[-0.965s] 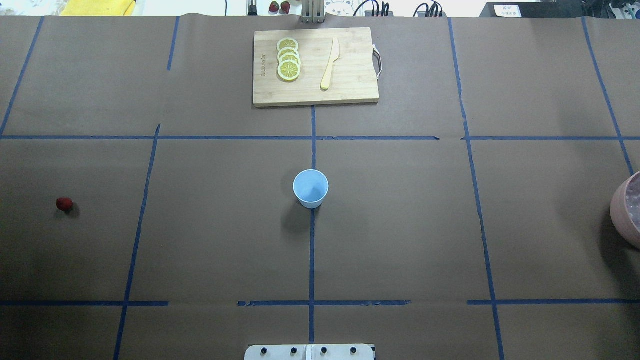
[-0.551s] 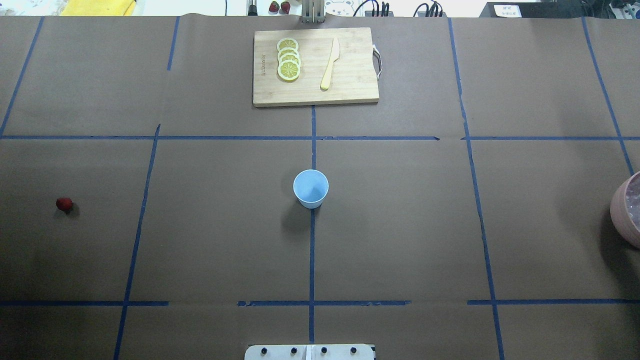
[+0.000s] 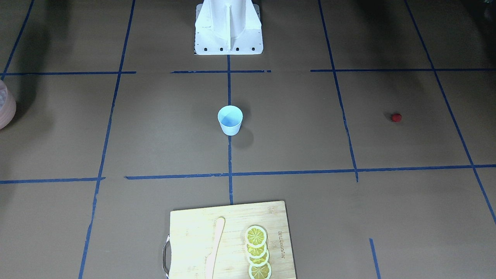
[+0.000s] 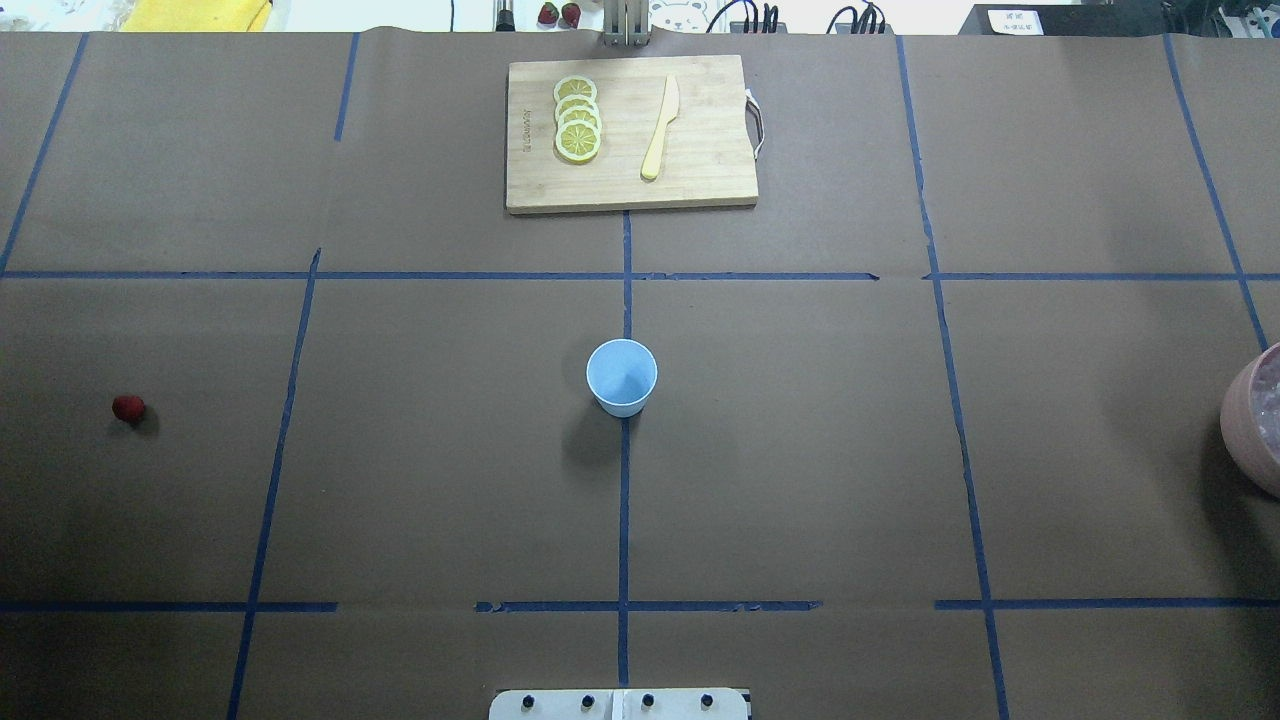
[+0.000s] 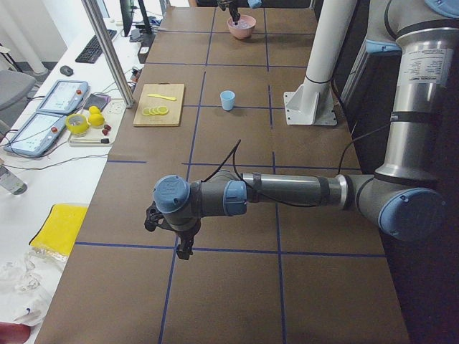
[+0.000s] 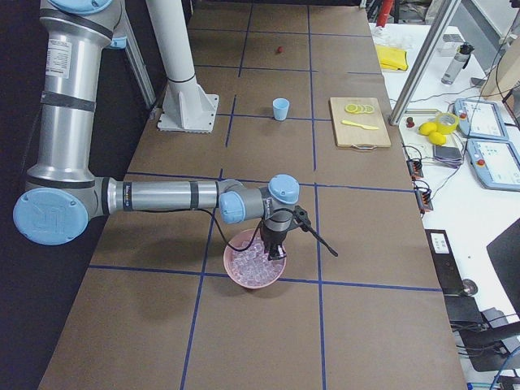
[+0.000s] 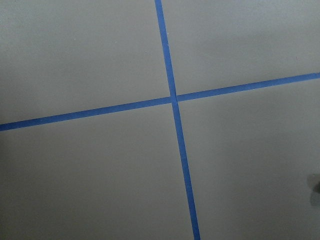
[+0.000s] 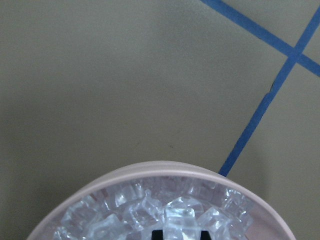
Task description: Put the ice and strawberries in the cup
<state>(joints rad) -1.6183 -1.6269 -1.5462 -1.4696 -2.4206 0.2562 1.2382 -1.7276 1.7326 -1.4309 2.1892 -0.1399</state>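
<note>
Pale blue cup point(image 4: 621, 375) upright mid-table, pink bowl point(image 8: 165, 166) heaped with ice point(image 8: 150, 207)

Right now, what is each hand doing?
Left hand: empty, held above the table; cannot tell whether open or closed.
Right hand: fingertips apart among the ice; grip cannot be told.

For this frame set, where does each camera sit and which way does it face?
Front-facing: across the table, facing the robot's base, looking steeply down on the cup.
Overhead: behind the robot, looking forward; only the base's edge shows; shares cup and strawberry with front-facing, mirrored.
Exterior left: table end on the robot's left; left gripper near.
Exterior right: opposite end; right gripper near, at the pink bowl.
Left wrist: straight down at a tape cross; no body shows.
Right wrist: down on ice in that bowl, shared with exterior right.
</note>
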